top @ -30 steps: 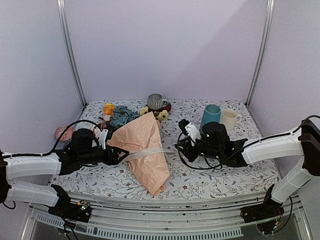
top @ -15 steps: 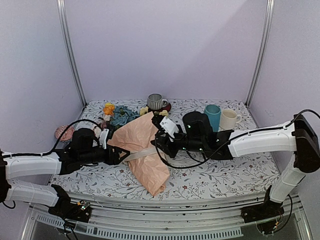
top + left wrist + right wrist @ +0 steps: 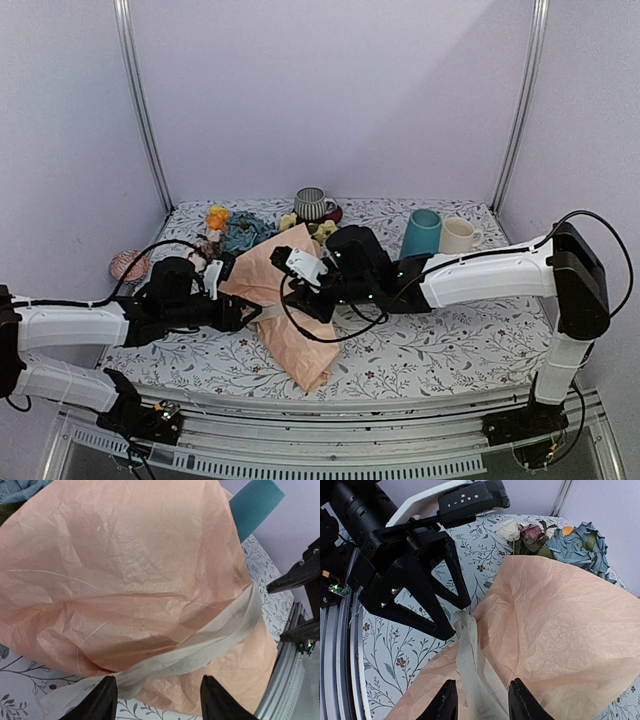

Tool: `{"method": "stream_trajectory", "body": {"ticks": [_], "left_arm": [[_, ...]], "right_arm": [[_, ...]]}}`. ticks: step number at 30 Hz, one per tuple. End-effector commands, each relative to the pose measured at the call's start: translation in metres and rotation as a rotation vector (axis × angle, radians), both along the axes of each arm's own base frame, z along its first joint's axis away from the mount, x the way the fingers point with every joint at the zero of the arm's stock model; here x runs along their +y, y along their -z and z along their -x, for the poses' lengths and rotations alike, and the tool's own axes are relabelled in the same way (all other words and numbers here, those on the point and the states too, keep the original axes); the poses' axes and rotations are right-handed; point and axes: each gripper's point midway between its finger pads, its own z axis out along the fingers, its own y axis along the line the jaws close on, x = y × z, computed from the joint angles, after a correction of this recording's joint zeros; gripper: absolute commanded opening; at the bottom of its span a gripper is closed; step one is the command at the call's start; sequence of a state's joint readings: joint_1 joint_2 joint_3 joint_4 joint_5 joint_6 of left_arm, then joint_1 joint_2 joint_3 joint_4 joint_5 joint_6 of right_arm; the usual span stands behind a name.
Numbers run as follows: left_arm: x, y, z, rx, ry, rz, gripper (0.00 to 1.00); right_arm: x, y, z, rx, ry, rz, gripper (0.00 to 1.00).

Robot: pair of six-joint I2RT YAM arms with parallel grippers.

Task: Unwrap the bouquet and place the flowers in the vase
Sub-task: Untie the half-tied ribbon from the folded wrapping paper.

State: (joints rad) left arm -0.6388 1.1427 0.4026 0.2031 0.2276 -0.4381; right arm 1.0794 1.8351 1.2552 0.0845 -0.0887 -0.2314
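Observation:
The bouquet (image 3: 295, 320) lies on the table in crinkled peach paper (image 3: 135, 570), with a cream ribbon (image 3: 477, 675) round its middle. Blue, orange and cream flowers (image 3: 238, 228) stick out at its far end. My left gripper (image 3: 243, 313) stands open at the bouquet's left side, where the ribbon (image 3: 165, 662) runs between its fingers. My right gripper (image 3: 292, 292) hangs open over the wrap, and the ribbon lies between its fingertips (image 3: 445, 702). The teal vase (image 3: 421, 232) stands upright at the back right.
A cream mug (image 3: 459, 237) stands right of the vase. A striped grey cup (image 3: 312, 203) sits at the back centre. A pink bloom (image 3: 128, 265) lies at the table's left edge. The two grippers are close together over the bouquet.
My right arm has swung left from beside the vase to over the bouquet's ribbon, its jaws a little wider. The left arm has barely moved.

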Motion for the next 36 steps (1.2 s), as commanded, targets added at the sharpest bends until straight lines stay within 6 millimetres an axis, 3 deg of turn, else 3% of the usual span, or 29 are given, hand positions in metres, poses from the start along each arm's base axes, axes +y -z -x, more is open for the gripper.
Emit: {"method": "stream_trajectory", "body": {"ticks": [1, 4, 9, 13, 18, 20, 22, 23, 28, 36], "left_arm": [[-0.011, -0.005, -0.003, -0.016, 0.033, -0.009, 0.58], [-0.012, -0.003, -0.006, -0.019, 0.026, -0.024, 0.58], [-0.009, 0.004, -0.016, -0.02, -0.005, -0.066, 0.54], [-0.01, 0.01, -0.025, -0.008, -0.025, -0.092, 0.5], [-0.013, 0.014, -0.031, 0.0, -0.032, -0.11, 0.41], [-0.014, 0.017, -0.033, 0.001, -0.028, -0.117, 0.29], [-0.013, 0.02, -0.035, 0.007, -0.036, -0.133, 0.05], [-0.01, 0.022, -0.037, 0.011, -0.053, -0.149, 0.0], [0.002, 0.025, -0.038, 0.011, -0.104, -0.189, 0.0], [0.016, 0.031, -0.032, 0.026, -0.145, -0.208, 0.0]], "right_arm": [[0.007, 0.02, -0.001, 0.002, -0.009, 0.084, 0.39], [0.01, 0.03, -0.008, 0.0, 0.019, 0.113, 0.46], [0.011, 0.043, -0.015, -0.004, 0.054, 0.168, 0.45], [0.009, 0.047, -0.014, -0.005, 0.054, 0.187, 0.34], [0.003, 0.033, -0.01, -0.015, 0.056, 0.147, 0.18], [0.0, 0.023, -0.01, -0.029, 0.065, 0.114, 0.11], [-0.004, 0.018, -0.01, -0.039, 0.083, 0.097, 0.1], [-0.008, 0.015, -0.011, -0.045, 0.094, 0.091, 0.1], [-0.022, 0.009, -0.018, -0.066, 0.179, 0.068, 0.07], [-0.077, 0.007, -0.045, -0.022, 0.425, 0.002, 0.07]]}}
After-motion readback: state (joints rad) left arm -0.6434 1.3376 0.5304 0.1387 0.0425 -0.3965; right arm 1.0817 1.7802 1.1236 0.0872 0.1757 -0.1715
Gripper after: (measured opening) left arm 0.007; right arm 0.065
